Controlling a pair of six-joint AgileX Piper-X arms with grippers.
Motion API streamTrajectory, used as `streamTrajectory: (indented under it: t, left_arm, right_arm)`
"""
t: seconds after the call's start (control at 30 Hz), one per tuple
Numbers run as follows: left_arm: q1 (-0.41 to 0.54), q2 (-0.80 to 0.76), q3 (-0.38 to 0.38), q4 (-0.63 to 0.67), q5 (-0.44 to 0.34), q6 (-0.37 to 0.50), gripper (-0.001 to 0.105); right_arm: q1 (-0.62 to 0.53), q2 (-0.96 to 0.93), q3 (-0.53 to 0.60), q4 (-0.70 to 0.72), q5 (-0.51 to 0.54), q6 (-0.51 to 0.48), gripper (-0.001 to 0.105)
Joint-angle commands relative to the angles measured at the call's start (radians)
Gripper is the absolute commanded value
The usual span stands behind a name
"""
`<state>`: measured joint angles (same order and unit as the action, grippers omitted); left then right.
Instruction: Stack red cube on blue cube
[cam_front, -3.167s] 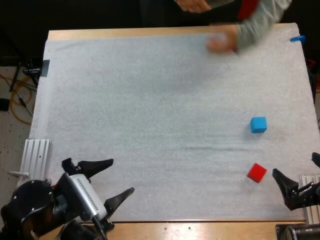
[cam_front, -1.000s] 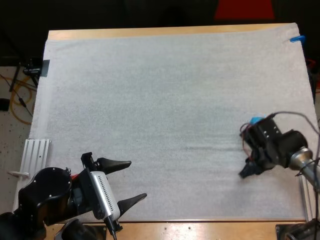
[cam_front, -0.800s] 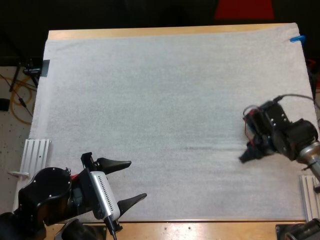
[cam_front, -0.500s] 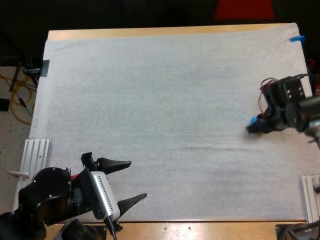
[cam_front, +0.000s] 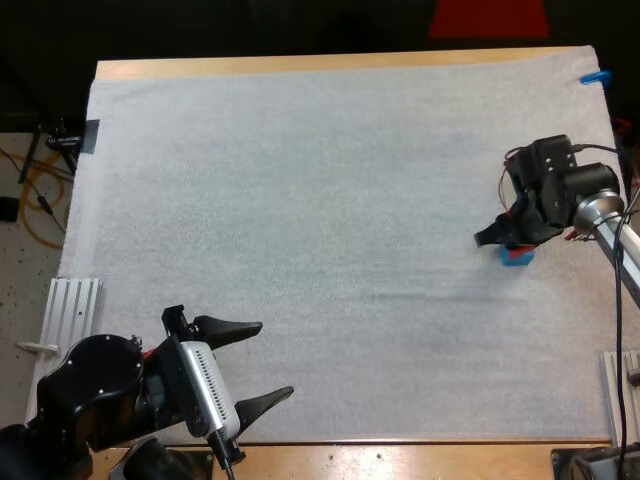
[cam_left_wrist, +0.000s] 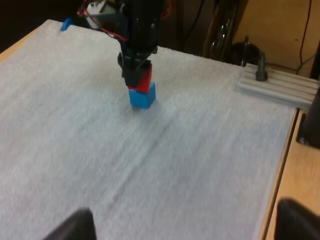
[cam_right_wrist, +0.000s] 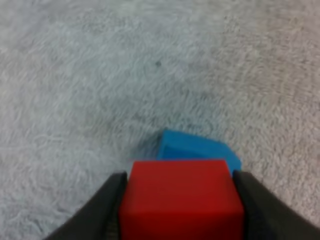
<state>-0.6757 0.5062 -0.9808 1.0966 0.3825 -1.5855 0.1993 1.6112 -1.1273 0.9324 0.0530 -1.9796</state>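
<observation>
Red cube (cam_right_wrist: 181, 200), faces square, is clamped in the right jaws, on or just above the blue cube (cam_left_wrist: 142, 96) at the mat's (cam_front: 300, 200) 3 o'clock. A ribbed metal rail (cam_left_wrist: 280, 85) lies well apart beside the mat's edge. Left jaws stand released at 7 o'clock.

Most of blue cube (cam_front: 517, 258) — under red cube (cam_right_wrist: 182, 197) and right pincer (cam_front: 506, 242)

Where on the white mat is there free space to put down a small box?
Most of the mat is bare: the whole stretch from its far edge down to the left gripper. It is crowded only near the right edge, where the right gripper holds the red cube just over the blue cube.
</observation>
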Motion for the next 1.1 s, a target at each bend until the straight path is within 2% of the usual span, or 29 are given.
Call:
streamTrajectory:
  t: [0.0, 0.3, 0.4, 0.47, 0.53, 0.57, 0.8, 0.93, 1.0, 1.03, 1.07]
  left_arm:
    - [-0.004, 0.0, -0.006, -0.001, 0.003, -0.01, 0.069]
    - [-0.004, 0.0, -0.006, -0.001, 0.003, -0.01, 0.069]
    - [-0.004, 0.0, -0.006, -0.001, 0.003, -0.01, 0.069]
    - [-0.004, 0.0, -0.006, -0.001, 0.003, -0.01, 0.069]
    - [-0.004, 0.0, -0.006, -0.001, 0.003, -0.01, 0.069]
    - [-0.004, 0.0, -0.006, -0.001, 0.003, -0.01, 0.069]
    - [-0.004, 0.0, -0.006, -0.001, 0.003, -0.01, 0.069]
    - [-0.004, 0.0, -0.006, -0.001, -0.003, -0.01, 0.069]
    - [-0.004, 0.0, -0.006, -0.001, -0.035, -0.003, 0.069]
    - [-0.004, 0.0, -0.006, -0.005, -0.104, -0.003, 0.069]
    - [0.001, 0.0, -0.006, -0.009, -0.213, -0.003, 0.069]
  right_arm:
    - [-0.011, 0.0, -0.01, -0.016, -0.004, 0.009, 0.0]
    - [-0.022, 0.032, -0.01, -0.013, -0.016, 0.022, 0.002]
    - [-0.022, 0.032, -0.01, -0.014, -0.039, 0.025, 0.025]
    - [-0.022, 0.032, -0.01, -0.014, -0.053, 0.025, 0.055]
    - [-0.022, 0.032, -0.01, -0.014, -0.053, 0.025, 0.073]
    - [-0.022, 0.032, -0.01, -0.014, -0.053, 0.025, 0.078]
    - [-0.02, -0.009, -0.01, -0.012, -0.053, 0.023, 0.079]
    - [-0.02, -0.102, -0.01, -0.008, -0.029, 0.035, 0.079]
    - [-0.02, -0.161, -0.01, -0.007, -0.032, 0.052, 0.079]
    - [-0.02, -0.204, -0.01, -0.012, -0.034, 0.056, 0.079]
    - [-0.02, -0.249, -0.01, -0.026, -0.034, 0.058, 0.079]
